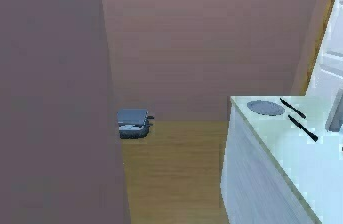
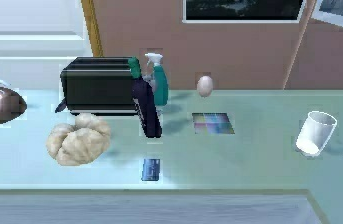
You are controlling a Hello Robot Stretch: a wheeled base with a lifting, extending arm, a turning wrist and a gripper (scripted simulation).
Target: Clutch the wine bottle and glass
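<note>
Fwd view: we see a white counter [image 1: 314, 175] at right w/ a grey disc [image 1: 263, 107], black utensils [image 1: 301, 127] and a grey cylinder [image 1: 341, 108], plus a grey object [image 1: 134, 123] on the floor [image 1: 179, 170]. Arm side view: a dark bottle [image 2: 147, 110] stands on the counter just beside the toaster [image 2: 97, 85] and a sprayer [image 2: 160, 76], the glass [image 2: 316, 133] well apart at the view's right; gripper state we can't tell

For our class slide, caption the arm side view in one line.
A dark bottle by a black toaster on a pale counter, white glass far right.
</note>
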